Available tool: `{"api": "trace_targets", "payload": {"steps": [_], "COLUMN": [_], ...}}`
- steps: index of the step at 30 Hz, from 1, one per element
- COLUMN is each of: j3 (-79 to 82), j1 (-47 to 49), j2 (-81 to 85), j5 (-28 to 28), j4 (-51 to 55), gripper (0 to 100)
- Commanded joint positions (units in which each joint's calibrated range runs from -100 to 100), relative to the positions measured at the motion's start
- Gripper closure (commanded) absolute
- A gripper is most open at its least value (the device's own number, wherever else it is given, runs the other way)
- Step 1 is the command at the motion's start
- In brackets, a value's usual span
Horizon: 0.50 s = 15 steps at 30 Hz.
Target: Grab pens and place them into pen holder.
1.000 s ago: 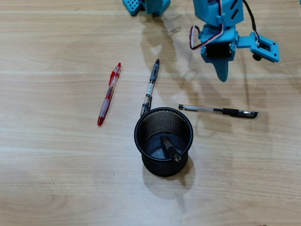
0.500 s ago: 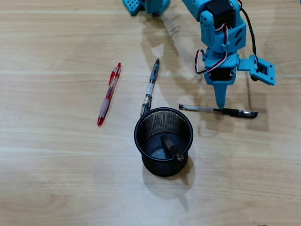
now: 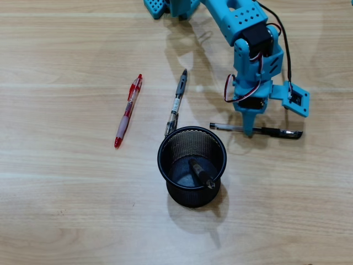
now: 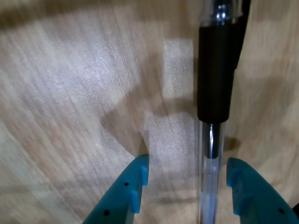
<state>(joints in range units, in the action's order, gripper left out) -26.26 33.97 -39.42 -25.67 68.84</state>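
Since half a second ago the blue arm has swung lower and its gripper (image 3: 249, 131) has come down onto the clear pen with black cap (image 3: 276, 132), where a second ago it hung well above that pen. In the overhead view the finger tip now lies over the pen's clear barrel, just left of the black grip section. The wrist view shows the two blue fingers (image 4: 128, 193) spread apart with their tips at the wooden table (image 4: 70, 93), one on each side of the clear pen with black cap (image 4: 213, 84); the barrel runs between them, nearer the right-hand finger than the left-hand one, and neither pad is seen pressing on it, so the jaws are parted and nothing is gripped. The black wire-mesh pen holder (image 3: 163, 165) stands upright below and to the left of the gripper in the overhead view, with the black pen with amber band (image 3: 201, 173) lying tilted inside it. The grey and clear pen (image 3: 176, 102) lies on the table with its lower end at the holder's rim, and the red pen with a pale middle (image 3: 127, 111) lies further left, apart from everything else.
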Motion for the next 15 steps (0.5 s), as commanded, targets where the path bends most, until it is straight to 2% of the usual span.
{"api": "trace_targets", "payload": {"steps": [1,8,15], "j3": [-1.9,-2.4,-2.4], "j1": [-0.8,-1.3,-1.2], "j2": [0.4,0.6,1.2], "j5": [-1.9,-4.9,-4.9], "j4": [1.3,6.3,6.2], "gripper": [82,93,98]}}
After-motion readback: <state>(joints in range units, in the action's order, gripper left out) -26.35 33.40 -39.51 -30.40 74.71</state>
